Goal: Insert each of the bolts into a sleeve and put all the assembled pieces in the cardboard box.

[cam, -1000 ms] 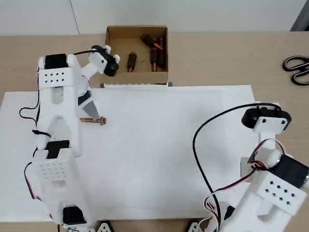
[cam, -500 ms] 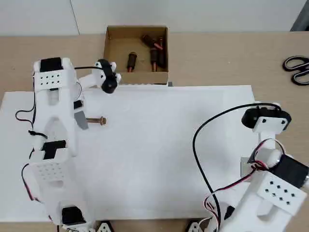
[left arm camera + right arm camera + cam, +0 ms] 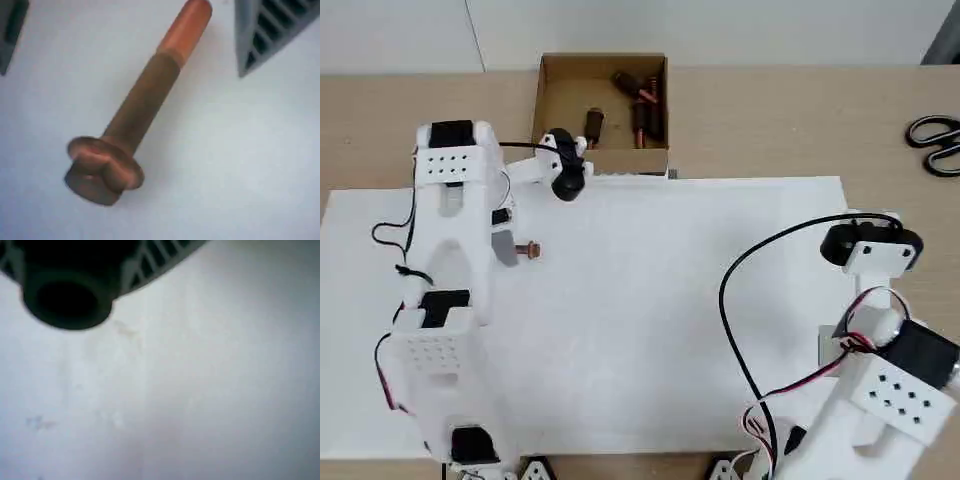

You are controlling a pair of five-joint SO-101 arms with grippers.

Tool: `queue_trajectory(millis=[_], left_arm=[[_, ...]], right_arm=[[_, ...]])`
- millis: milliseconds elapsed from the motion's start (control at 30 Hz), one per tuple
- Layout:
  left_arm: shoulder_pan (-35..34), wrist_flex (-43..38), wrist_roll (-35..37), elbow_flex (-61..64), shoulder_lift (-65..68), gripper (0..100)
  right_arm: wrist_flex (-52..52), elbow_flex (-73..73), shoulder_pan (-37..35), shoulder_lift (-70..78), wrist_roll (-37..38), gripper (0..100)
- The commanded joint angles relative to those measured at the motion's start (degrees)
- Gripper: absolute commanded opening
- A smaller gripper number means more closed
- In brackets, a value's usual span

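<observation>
A copper bolt (image 3: 135, 120) lies flat on the white sheet (image 3: 660, 320), its flanged head (image 3: 531, 249) pointing toward the sheet's middle. My left gripper (image 3: 125, 70) hangs open right over it, one grey finger (image 3: 270, 35) on each side of the shaft. In the high view the left gripper (image 3: 507, 247) covers the shaft's tip. My right gripper (image 3: 67, 290) is shut on a black sleeve (image 3: 67, 302), held above the sheet with its bore open toward the camera. The right arm (image 3: 880, 350) stands at the sheet's right edge. The cardboard box (image 3: 552, 100) holds several assembled pieces (image 3: 640, 110).
Black scissors (image 3: 935, 142) lie on the wooden table at the far right. The box stands just beyond the sheet's far edge, close to the left arm's wrist camera (image 3: 565, 170). A black cable (image 3: 740, 270) loops from the right arm over the sheet.
The left arm swung right and came down over the bolt, so its fingers now hide most of the shaft. The bolt and the right arm stayed where they were.
</observation>
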Motion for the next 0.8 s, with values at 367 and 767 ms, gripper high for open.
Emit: queue_trajectory(millis=[367,767], left_arm=[[0.70,-0.62,0.79,-11.91,11.52,25],[1.49,0.44,2.90,-15.96,15.03,17]], right_arm=[[-0.92,-0.35,0.40,-0.66,-0.18,0.3],[-0.92,-0.35,0.40,-0.57,-0.35,0.3]])
